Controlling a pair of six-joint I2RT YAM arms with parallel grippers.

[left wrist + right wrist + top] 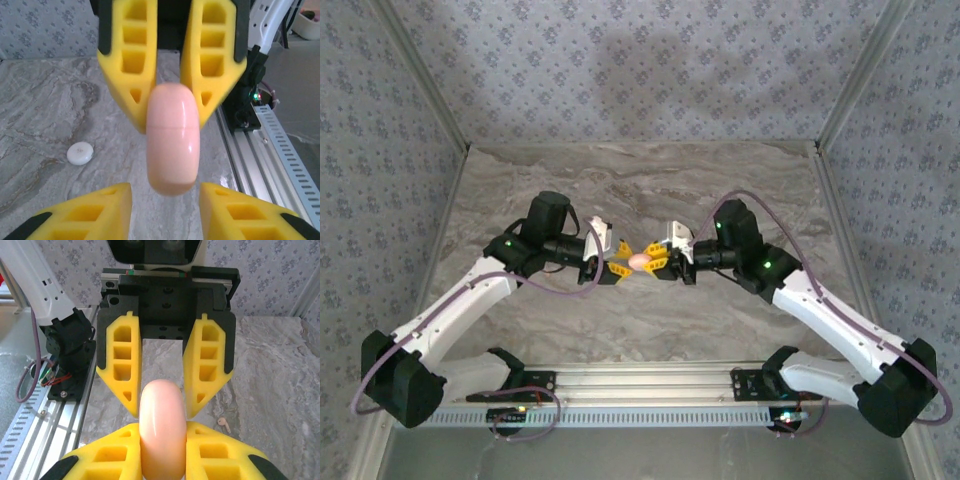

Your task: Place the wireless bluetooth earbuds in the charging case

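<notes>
Salmon-pink round plastic charging case (pixel 160 435), edge-on, is clamped by the right gripper (pixel 661 262). The left gripper (pixel 617 266) stands spread either side of the case, not touching, judged positioned for handover. A tiny pink earbud (pixel 223 424) lies below-right of the case, uninserted.

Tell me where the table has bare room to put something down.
Bare: the table along the back wall, and the near strip before the rail. Crowded: the centre, where left pincer and right pincer meet at the charging case, an earbud nearby.
</notes>
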